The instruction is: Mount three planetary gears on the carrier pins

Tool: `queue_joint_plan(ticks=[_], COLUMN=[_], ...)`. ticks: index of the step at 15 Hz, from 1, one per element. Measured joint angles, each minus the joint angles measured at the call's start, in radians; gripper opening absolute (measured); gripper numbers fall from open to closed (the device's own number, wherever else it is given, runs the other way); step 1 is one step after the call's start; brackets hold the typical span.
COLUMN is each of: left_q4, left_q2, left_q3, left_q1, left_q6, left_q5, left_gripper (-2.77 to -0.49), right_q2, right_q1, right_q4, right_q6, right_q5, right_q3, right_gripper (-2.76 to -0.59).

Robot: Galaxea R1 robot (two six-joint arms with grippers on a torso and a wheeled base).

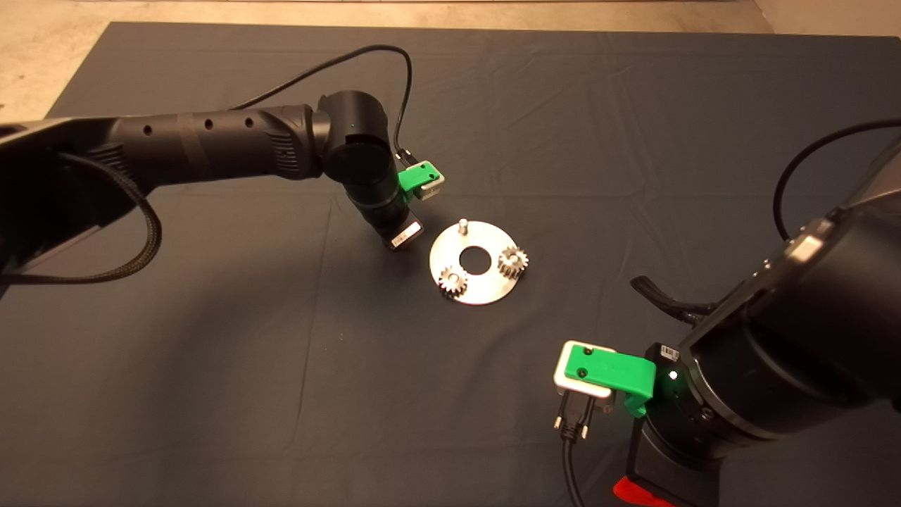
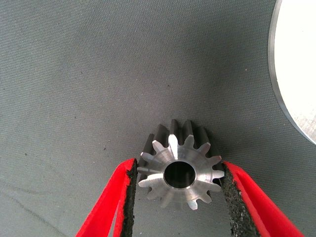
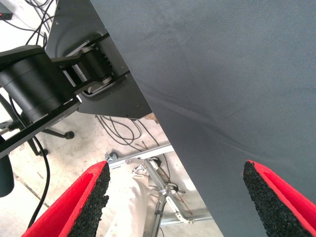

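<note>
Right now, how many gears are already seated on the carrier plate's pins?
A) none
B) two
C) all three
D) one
B: two planetary gears sit on the round plate, one pin stands bare, and the left gripper has its pads against the third gear beside the plate.

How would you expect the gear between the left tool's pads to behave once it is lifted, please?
The gear looks like solid metal, so probably rigid and heavy for its size. The pads meet only tooth tips, so it might twist in the left tool. Set down on its teeth, it could roll across the mat.
</note>
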Motion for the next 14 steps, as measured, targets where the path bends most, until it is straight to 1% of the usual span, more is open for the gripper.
queue_joint_plan(ticks=[14], left_q4=[-0.001], left_q2=[0.0], left_q3=[0.001], left_q1=[0.0], left_q6=[0.0], left_q5=[0.002], left_gripper=[-2.46], right_q2=[0.0], right_q1=[0.0], right_q4=[0.0], right_q6=[0.0], right_q5=[0.0], right_q3=[0.0], right_gripper=[-1.36])
